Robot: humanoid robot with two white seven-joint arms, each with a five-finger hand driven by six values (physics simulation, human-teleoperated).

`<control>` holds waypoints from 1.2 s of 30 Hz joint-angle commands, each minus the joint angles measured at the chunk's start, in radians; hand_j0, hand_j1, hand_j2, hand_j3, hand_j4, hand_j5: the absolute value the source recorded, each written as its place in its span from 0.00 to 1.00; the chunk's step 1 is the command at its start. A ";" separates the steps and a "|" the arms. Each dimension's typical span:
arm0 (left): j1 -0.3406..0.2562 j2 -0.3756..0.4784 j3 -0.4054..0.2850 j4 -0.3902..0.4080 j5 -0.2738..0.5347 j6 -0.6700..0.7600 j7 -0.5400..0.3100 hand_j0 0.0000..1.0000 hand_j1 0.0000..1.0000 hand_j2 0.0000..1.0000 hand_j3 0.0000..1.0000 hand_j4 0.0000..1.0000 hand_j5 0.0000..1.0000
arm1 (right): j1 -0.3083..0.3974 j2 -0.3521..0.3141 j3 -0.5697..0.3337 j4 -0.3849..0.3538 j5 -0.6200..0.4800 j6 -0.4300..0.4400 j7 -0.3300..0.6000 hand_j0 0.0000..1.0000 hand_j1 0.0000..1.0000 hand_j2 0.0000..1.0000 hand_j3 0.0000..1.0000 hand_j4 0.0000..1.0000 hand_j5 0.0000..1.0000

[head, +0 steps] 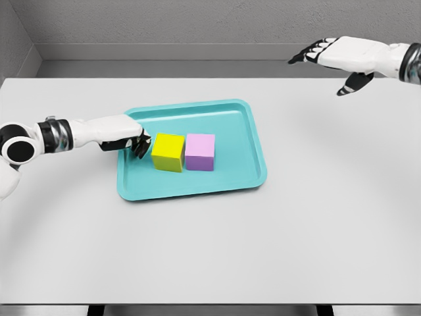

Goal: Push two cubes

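1. Two cubes: one yellow cube (168,152) on the left, one pink cube (200,152) on the right
2. One teal tray (256,164)
3. One white table (263,250)
4. Two hands: left hand (122,135), right hand (342,59) far right

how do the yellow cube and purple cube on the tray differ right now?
Colour: the yellow cube is bright yellow, the purple cube pale purple. Position: yellow lies left, purple right, side by side. Contact: the left hand reaches yellow's left face; nothing reaches purple's free sides. Shared: similar size, both upright on the teal tray.
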 commanded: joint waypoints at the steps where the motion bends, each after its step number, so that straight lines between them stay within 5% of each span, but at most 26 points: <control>1: 0.000 -0.005 -0.001 0.009 0.000 0.002 0.000 0.19 0.19 0.19 0.19 0.19 0.19 | 0.000 -0.014 0.001 0.000 -0.005 0.003 0.000 1.00 1.00 1.00 1.00 1.00 1.00; 30: 0.014 -0.028 -0.001 0.041 0.006 0.002 0.000 0.20 0.20 0.20 0.20 0.20 0.20 | -0.003 -0.036 0.004 -0.002 -0.005 0.003 0.000 1.00 1.00 1.00 1.00 1.00 1.00; 36: 0.006 0.028 0.146 0.101 0.020 0.002 0.000 0.24 0.24 0.24 0.24 0.24 0.24 | -0.002 -0.039 0.099 -0.028 -0.004 0.003 0.000 1.00 1.00 1.00 1.00 1.00 1.00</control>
